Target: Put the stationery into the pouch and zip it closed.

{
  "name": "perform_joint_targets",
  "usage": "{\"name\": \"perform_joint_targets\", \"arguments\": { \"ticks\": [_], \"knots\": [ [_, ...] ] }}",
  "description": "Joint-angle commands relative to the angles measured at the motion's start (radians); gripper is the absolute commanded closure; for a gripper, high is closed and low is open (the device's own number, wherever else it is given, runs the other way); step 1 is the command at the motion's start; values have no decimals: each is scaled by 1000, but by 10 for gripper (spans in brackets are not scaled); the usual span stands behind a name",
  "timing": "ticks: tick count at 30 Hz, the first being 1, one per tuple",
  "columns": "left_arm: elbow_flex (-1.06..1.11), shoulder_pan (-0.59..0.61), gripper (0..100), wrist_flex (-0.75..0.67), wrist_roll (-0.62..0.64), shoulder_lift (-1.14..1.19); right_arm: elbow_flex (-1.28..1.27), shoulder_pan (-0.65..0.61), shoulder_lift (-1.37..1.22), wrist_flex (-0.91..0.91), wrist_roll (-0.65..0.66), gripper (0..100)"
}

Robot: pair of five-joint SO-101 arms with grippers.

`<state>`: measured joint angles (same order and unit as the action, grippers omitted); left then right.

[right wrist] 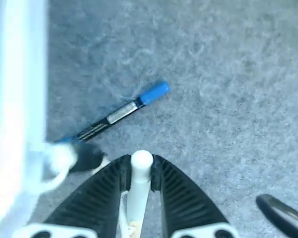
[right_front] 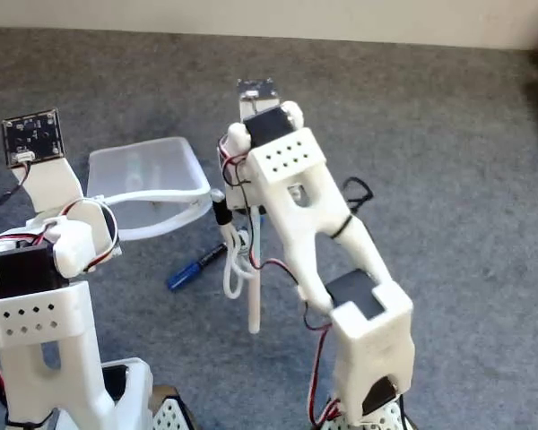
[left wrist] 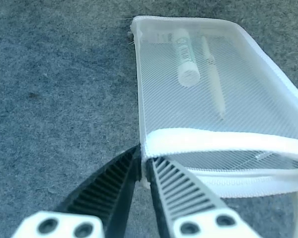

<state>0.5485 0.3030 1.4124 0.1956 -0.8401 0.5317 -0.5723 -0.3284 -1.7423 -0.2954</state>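
pouch (left wrist: 263, 109), translucent white mesh, thick white zip edge, mouth open

The pouch (left wrist: 248, 109) is translucent meshed plastic, the table (left wrist: 54, 99) rough grey cloth, the marker (right wrist: 120, 113) glossy, the pen (right wrist: 140, 166) smooth plastic.

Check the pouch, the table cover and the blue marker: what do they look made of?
Pouch: translucent white mesh, likely nylon or vinyl-coated; fine ribbed weave, contents show through, woven tape at the rim. Table cover: grey felt or short-pile carpet, matte and fuzzy. Blue marker: probably hard plastic, smooth with a slight sheen.
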Motion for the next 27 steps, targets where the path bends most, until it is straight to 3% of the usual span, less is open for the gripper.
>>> {"name": "perform_joint_targets", "arguments": {
  "ticks": [1,12,27],
  "knots": [
    [-10,15,993,-21,2,2,-50,-18,153,-18,12,993],
    [-10,15,993,-21,2,2,-183,-18,357,-5,14,993],
    [-8,15,993,-21,2,2,-591,-19,690,292,8,993]
  ]
}}
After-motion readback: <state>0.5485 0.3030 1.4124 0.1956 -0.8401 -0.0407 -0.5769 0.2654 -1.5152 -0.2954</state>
